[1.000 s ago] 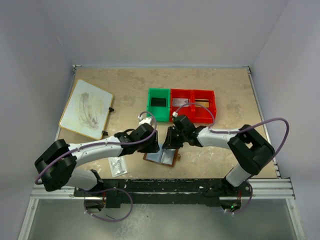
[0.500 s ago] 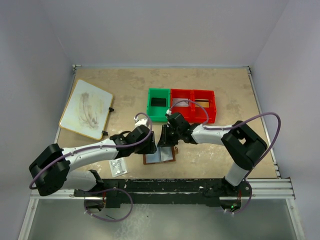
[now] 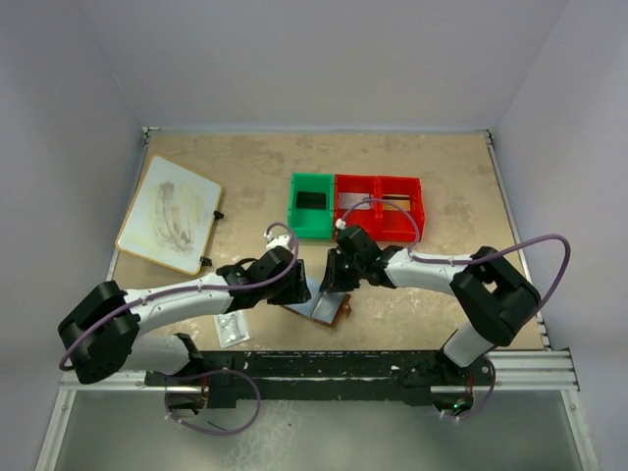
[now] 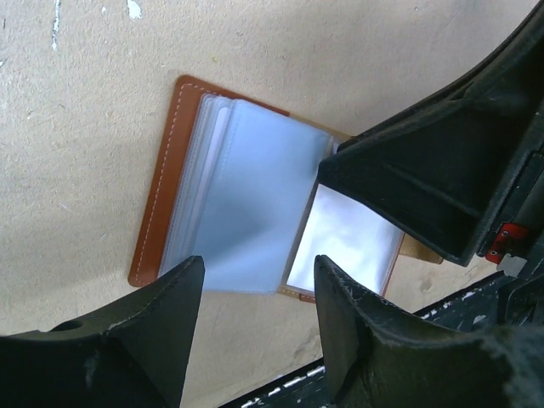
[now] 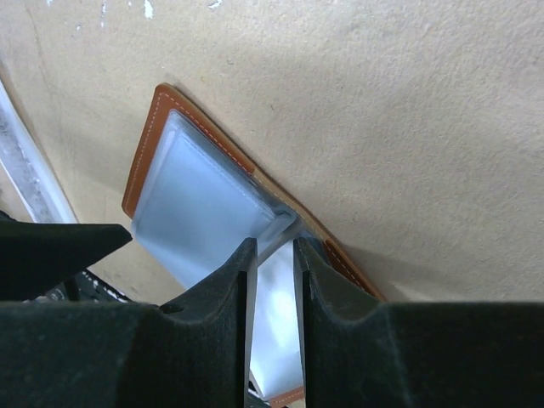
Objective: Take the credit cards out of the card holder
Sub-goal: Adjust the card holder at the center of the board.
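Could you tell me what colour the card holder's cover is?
Card holder: brown with pale stitching, best in left wrist view.

Part of the card holder (image 4: pixel 238 195) hides, seemingly under the right jaws.

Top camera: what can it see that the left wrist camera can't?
Only the top view shows the green plastic bin, the red plastic bins, the white rectangular board and the small speckled packet. Only the left wrist view shows the clear bluish plastic sleeves up close, beyond the open left gripper. Both show the brown leather card holder lying open on the tan table, with the right gripper at it.
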Robot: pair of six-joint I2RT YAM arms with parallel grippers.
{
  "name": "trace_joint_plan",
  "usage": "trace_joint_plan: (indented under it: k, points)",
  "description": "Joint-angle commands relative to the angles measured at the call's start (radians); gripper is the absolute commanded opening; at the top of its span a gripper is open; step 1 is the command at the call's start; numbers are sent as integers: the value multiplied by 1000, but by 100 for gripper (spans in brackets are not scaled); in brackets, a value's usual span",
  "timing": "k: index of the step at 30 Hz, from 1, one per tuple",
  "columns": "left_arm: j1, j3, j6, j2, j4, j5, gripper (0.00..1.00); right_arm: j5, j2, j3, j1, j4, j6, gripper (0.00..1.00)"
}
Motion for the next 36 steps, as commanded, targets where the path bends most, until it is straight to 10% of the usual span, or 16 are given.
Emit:
trace_joint_plan:
  k: [1, 36]
  points:
    - [-4, -2, -8, 1, 25, -10, 52, 30, -21, -24, 0, -31, -5, 27]
    - [-4, 64, 70, 81, 7, -13, 52, 28, 26, -59, 1, 13, 18, 26]
